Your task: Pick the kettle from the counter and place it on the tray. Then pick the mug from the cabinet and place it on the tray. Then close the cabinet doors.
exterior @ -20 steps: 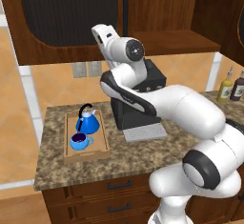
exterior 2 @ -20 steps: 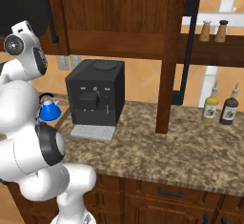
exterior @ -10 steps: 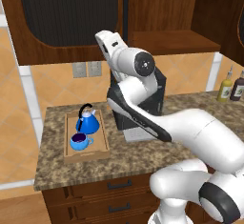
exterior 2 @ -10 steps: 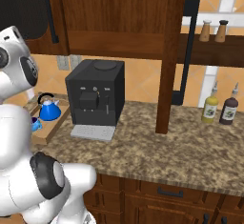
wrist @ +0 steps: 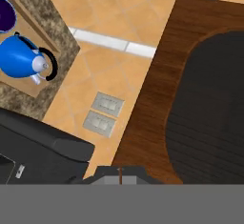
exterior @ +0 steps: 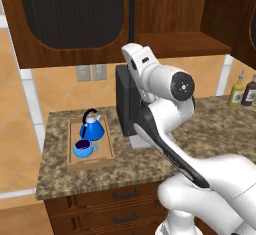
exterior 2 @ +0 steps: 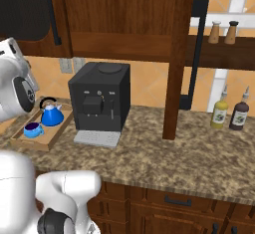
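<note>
The blue kettle and the squat blue mug both stand on the light-wood tray at the left end of the counter. Kettle, mug and tray appear again in the right base view. The cabinet's left door looks shut. Its right door stands open, edge-on. In the hand view my gripper is shut and empty, close to the left door's lower corner, high above the kettle.
A black coffee machine stands on the counter right of the tray, under my arm. Two bottles are at the counter's far right and two shakers on a shelf above. Wall sockets sit below the left door.
My arm has swung, its upper joints turning to the right in the left base view. Kettle, mug, tray and both doors have stayed where they were.
</note>
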Controlling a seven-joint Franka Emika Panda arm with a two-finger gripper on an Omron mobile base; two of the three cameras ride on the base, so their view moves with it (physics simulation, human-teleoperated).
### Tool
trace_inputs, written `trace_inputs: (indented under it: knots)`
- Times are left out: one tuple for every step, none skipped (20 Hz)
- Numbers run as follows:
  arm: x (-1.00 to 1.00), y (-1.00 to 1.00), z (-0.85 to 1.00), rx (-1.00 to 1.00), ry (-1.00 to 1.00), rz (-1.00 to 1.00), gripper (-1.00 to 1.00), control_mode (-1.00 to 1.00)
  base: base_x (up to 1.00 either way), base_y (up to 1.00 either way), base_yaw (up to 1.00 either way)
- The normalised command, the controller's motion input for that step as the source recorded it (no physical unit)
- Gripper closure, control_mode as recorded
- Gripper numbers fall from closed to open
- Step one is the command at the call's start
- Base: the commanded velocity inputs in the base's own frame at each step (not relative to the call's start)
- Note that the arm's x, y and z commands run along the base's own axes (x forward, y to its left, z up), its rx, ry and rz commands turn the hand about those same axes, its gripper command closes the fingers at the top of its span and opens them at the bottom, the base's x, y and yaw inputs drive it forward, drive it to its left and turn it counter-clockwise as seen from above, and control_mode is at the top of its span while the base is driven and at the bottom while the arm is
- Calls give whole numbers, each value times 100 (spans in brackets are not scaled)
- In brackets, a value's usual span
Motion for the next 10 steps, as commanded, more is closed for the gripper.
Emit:
trace_inputs:
  knots:
    - [-24,-28,-4,0,0,1,100,-100,0,0,0]
    - [-26,-26,-4,0,0,1,100,-100,0,0,0]
    - [-48,-17,-9,0,0,5,100,-100,0,0,0]
    - [-68,-34,-12,0,0,1,100,-100,0,0,0]
    - [-84,-41,-8,0,0,0,100,-100,0,0,0]
    - [-91,-49,-6,0,0,0,100,-100,0,0,0]
    - [-98,-57,-5,0,0,0,100,-100,0,0,0]
    - [-100,-66,-1,0,0,0,100,-100,0,0,0]
    - [-100,-75,-1,0,0,0,100,-100,0,0,0]
    - [-100,-79,-1,2,0,0,100,-100,0,0,0]
